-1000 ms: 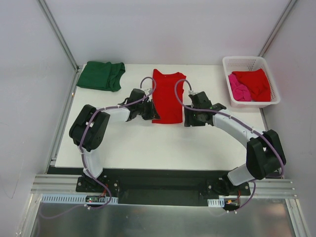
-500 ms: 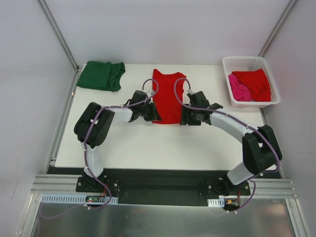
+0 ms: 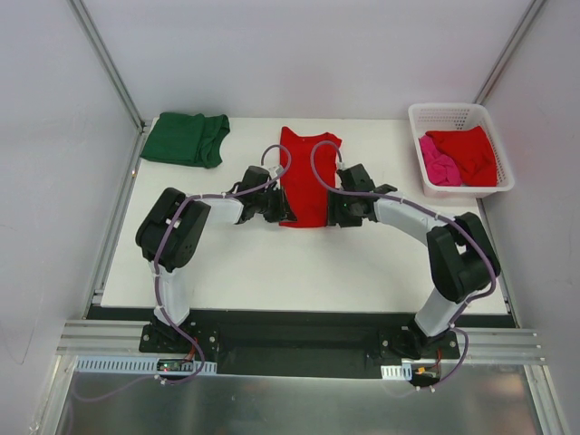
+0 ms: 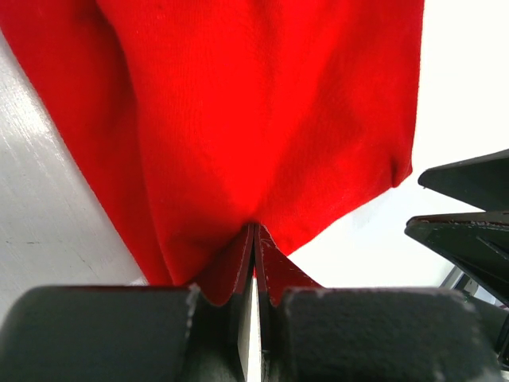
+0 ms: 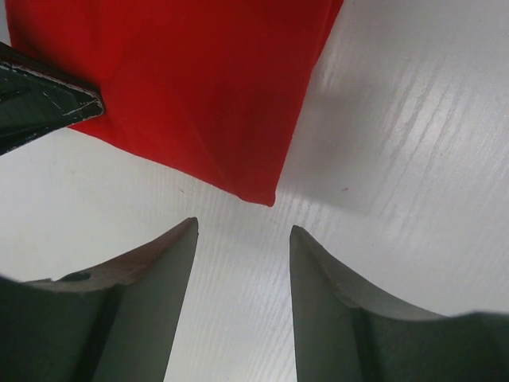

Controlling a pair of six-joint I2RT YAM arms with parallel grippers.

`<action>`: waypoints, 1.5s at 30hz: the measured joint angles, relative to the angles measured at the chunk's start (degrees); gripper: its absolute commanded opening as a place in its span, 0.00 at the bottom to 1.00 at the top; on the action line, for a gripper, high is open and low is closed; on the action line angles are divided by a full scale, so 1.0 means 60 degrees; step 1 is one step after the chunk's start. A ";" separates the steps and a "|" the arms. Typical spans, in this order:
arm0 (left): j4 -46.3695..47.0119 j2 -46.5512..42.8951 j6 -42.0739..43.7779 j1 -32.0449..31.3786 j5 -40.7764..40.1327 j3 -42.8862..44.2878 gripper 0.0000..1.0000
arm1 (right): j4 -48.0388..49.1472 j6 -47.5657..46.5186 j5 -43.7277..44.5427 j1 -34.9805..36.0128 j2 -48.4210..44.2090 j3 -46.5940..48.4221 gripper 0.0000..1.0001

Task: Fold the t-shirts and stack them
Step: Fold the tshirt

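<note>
Here the red t-shirt point(image 3: 306, 172) lies as a long, narrow strip on the middle of the white table point(image 3: 272, 263). Its collar end points toward the far edge and its hem toward the arms.

The left gripper point(image 3: 281, 208) sits at the near-left corner of the hem with its jaws clenched on the cloth. In the left wrist view a ridge of red fabric is drawn up and pinched in the thin seam between the two fingers point(image 4: 215, 318), and the rest of the shirt spreads away from them.

The right gripper point(image 3: 333, 210) is at the near-right corner, low over the table, with its jaws spread and nothing between them. From the right wrist camera the pointed corner of the shirt lies flat on the table just ahead of the gap. It is aimed at the gap but clear of both fingers.

A dark green t-shirt point(image 3: 186, 139) lies folded at the far-left corner of the table, well apart from the arms. At the far right stands a white lattice basket point(image 3: 458, 113) holding a second red tee point(image 3: 467, 152) and a pink tee point(image 3: 437, 169), both bunched up.
</note>
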 measured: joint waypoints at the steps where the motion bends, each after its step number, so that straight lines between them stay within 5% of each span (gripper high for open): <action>1: 0.0000 0.0000 0.0000 0.0000 0.0000 0.0000 0.00 | 0.0025 -0.0018 0.0000 -0.0004 0.0011 0.0000 0.52; 12: 0.0000 0.0000 -0.0004 0.0000 0.0000 0.0000 0.00 | 0.0226 -0.0197 -0.0044 -0.0197 0.0361 0.0248 0.34; 35: 0.0004 0.0000 0.0000 0.0000 -0.0004 -0.0007 0.00 | 0.0295 -0.0284 -0.0415 -0.0335 0.0820 0.0539 0.27; 45: 0.0004 0.0000 0.0000 0.0000 -0.0007 -0.0011 0.00 | 0.0306 -0.0328 -0.0550 -0.0353 0.0940 0.0612 0.04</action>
